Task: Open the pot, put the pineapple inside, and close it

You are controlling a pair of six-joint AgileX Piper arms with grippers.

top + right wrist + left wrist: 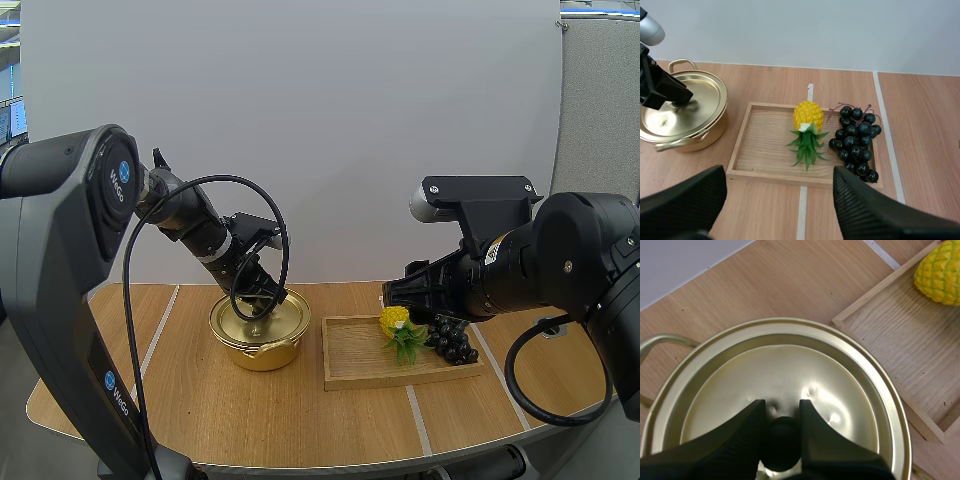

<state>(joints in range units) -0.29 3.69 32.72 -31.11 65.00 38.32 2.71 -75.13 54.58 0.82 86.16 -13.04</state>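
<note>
The left gripper (pixel 781 412) is clamped on the black knob (pixel 781 442) of the lid (pixel 790 370), which sits on the pot (pixel 262 354). The right gripper (pixel 779 176) is spread wide. The pineapple (pixel 807 116) lies at its twelve o'clock, untouched, in the wooden tray (pixel 760 150).

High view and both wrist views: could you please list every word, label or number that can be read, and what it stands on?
"WeGo", as best it reads, in white beside a blue round mark: upper housing of the left arm.
Same lettering: lower link of that arm.
White sticker on the right arm: too small to read.
Pot, lid, wooden tray, pineapple, grapes: no text.
</note>
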